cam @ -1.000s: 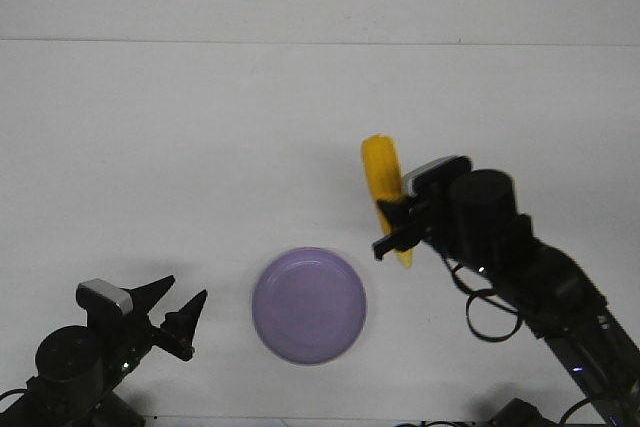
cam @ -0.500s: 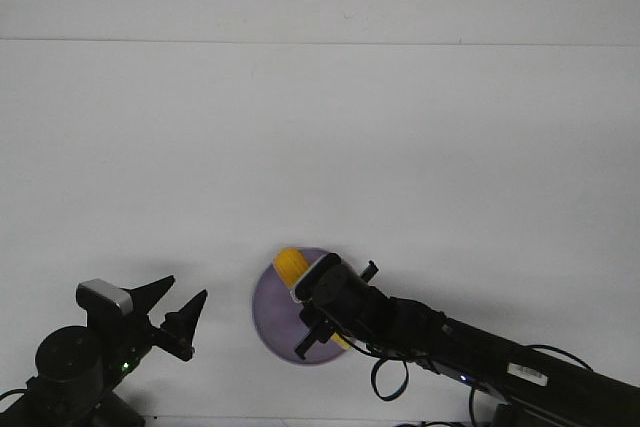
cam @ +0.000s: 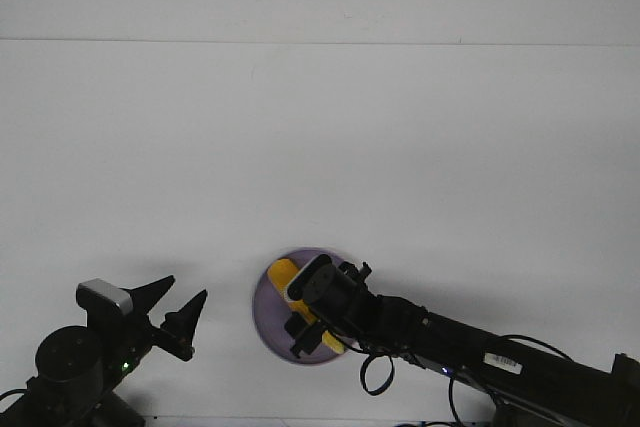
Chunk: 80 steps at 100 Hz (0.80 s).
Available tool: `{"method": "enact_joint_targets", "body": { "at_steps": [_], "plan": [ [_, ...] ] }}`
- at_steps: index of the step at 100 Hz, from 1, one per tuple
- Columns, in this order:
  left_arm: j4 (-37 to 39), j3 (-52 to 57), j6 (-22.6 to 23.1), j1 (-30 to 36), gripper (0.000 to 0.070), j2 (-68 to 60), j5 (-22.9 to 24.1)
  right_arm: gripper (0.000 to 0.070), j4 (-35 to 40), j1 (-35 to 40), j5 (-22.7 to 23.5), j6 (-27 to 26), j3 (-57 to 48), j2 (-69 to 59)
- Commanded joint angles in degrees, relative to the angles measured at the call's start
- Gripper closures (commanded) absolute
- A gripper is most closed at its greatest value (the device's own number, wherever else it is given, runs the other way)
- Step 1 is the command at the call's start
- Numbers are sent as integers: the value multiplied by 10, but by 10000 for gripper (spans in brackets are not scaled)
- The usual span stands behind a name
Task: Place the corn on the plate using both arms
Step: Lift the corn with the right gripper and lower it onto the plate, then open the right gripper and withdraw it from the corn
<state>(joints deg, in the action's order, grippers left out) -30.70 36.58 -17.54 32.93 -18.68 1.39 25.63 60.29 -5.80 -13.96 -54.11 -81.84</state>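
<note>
The lilac plate (cam: 266,321) lies on the white table near the front edge, left of centre. My right gripper (cam: 303,331) reaches in low from the right and sits over the plate, open around the yellow corn (cam: 282,275). The corn lies across the plate's middle; one end shows toward the plate's far left and a bit shows by the fingers, while the gripper hides the rest. My left gripper (cam: 187,288) is open and empty at the front left, a short way left of the plate.
The white table (cam: 320,147) stretches back to the wall. The right arm (cam: 470,347) lies low along the front right edge.
The right arm swung the corn from above the table, right of the plate, down and left onto the plate, then shifted slightly left. The left arm has not moved.
</note>
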Motion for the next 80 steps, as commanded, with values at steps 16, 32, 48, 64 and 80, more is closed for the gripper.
{"method": "enact_joint_targets", "body": {
  "at_steps": [16, 32, 48, 64, 80],
  "plan": [
    [3, 2, 0, 5, 278, -2, 2, 178, 32, -9, -24, 12, -45, 62],
    [4, 2, 2, 5, 277, -1, 3, 178, 40, -19, -122, 54, -58, 189],
    [8, 2, 4, 5, 278, -1, 3, 178, 90, -29, -227, 70, -56, 329],
    [9, 2, 6, 5, 278, -1, 3, 179, 133, -42, -268, 69, -22, 441],
    [17, 2, 10, 5, 517, -1, 8, 338, 149, -44, -272, 63, 31, 518]
  ]
}}
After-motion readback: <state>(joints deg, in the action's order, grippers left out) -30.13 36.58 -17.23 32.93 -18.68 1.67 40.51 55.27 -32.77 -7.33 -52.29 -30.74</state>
